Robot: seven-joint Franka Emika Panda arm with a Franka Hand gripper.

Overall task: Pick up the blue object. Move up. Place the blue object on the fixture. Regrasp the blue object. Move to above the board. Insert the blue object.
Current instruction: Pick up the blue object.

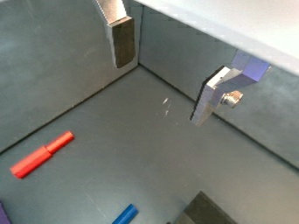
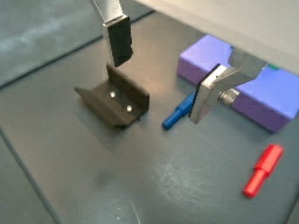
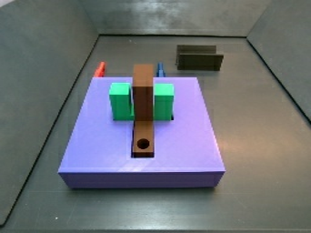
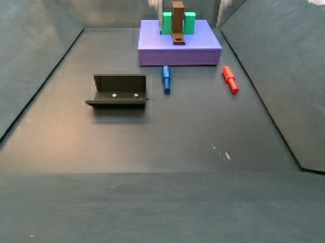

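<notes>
claw (image 2: 163,74) open, blue object (image 2: 177,112) just beside

The gripper (image 2: 163,74) hangs in open air above the floor, its jaws spread wide and nothing between them. In both wrist views its two flat silver fingers (image 1: 121,39) stand well apart, one plate seen near the frame edge with its dark pad facing inward, its mate (image 2: 211,94) angled opposite beside a round metal fastener. Neither side view shows the arm clearly.
</notes>
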